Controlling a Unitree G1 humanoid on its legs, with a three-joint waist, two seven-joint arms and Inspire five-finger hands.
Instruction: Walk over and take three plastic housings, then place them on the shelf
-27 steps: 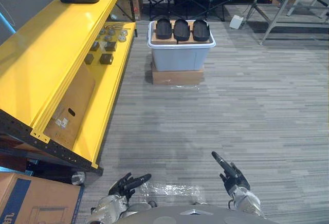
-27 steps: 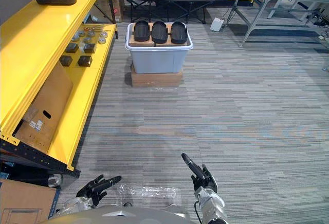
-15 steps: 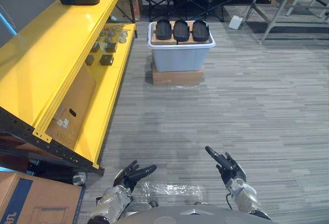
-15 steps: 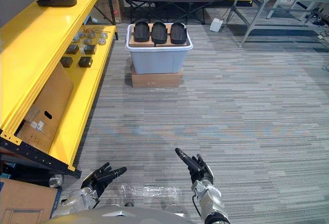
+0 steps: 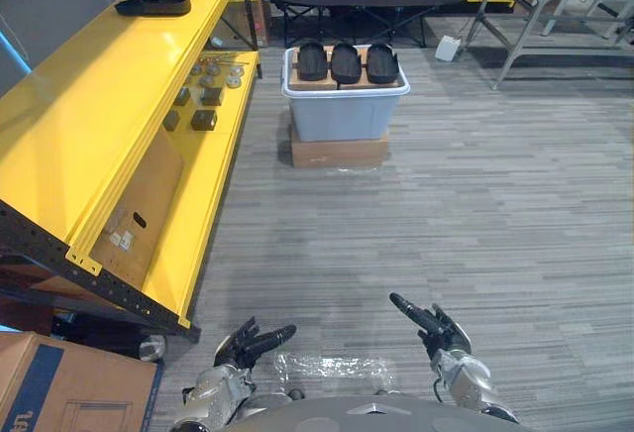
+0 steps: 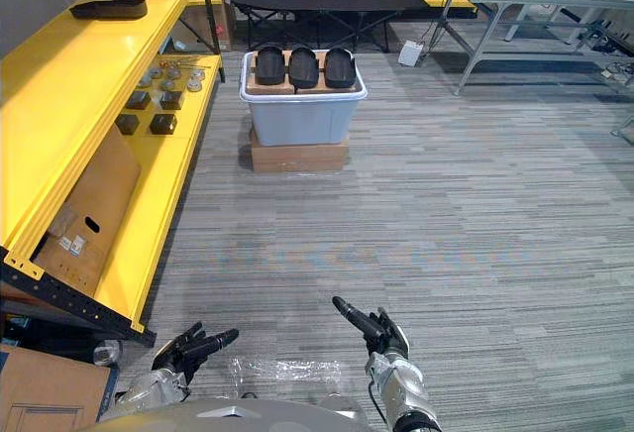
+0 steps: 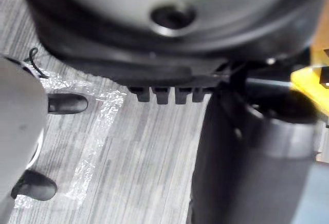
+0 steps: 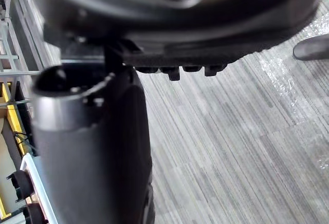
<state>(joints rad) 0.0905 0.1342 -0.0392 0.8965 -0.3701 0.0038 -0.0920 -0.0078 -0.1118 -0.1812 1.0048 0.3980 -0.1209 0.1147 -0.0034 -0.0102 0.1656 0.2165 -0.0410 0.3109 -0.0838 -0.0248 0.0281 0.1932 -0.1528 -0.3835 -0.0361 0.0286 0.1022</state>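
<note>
Fingers (image 5: 276, 333) straight: L hand (image 5: 238, 348), R hand (image 5: 442, 332)

No whole word, number or sign could be read anywhere. A small white label (image 5: 121, 239) sat near the lower front corner of the flat brown cardboard panel (image 5: 144, 199) that leaned on the lower level of the yellow metal shelf (image 5: 94, 105), but its print was too small to make out. The brown cardboard box (image 5: 59, 387) on the floor by the shelf's near end carried a blue band (image 5: 32, 388) and a faint line drawing, with some cut-off lettering.
</note>
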